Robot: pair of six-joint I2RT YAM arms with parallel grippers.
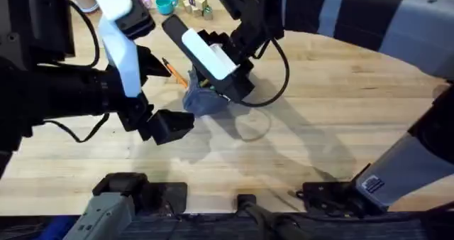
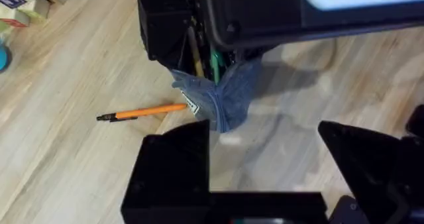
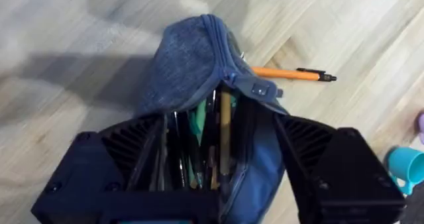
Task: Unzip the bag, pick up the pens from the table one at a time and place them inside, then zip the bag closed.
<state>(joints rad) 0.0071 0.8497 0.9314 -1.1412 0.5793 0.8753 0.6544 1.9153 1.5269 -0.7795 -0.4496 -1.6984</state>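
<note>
The blue-grey bag (image 1: 203, 101) sits bunched on the table (image 1: 340, 112), its zipper open. In the right wrist view the bag (image 3: 189, 65) shows a yellow pen (image 3: 225, 128) and several other pens standing inside. My right gripper (image 3: 218, 174) is open around the bag's open end, one finger on each side, and it shows at mid-table from above (image 1: 213, 80). One orange pen (image 1: 174, 71) lies on the wood just left of the bag, its black tip pointing away (image 2: 142, 111). My left gripper (image 2: 265, 164) hovers open close to the bag's near end, holding nothing (image 1: 169, 124).
A teal cup (image 1: 165, 3) and small wooden blocks (image 1: 197, 6) stand at the table's far edge. A black cable (image 1: 280, 84) loops from the right arm over the wood. Bare wood stretches to the right and front.
</note>
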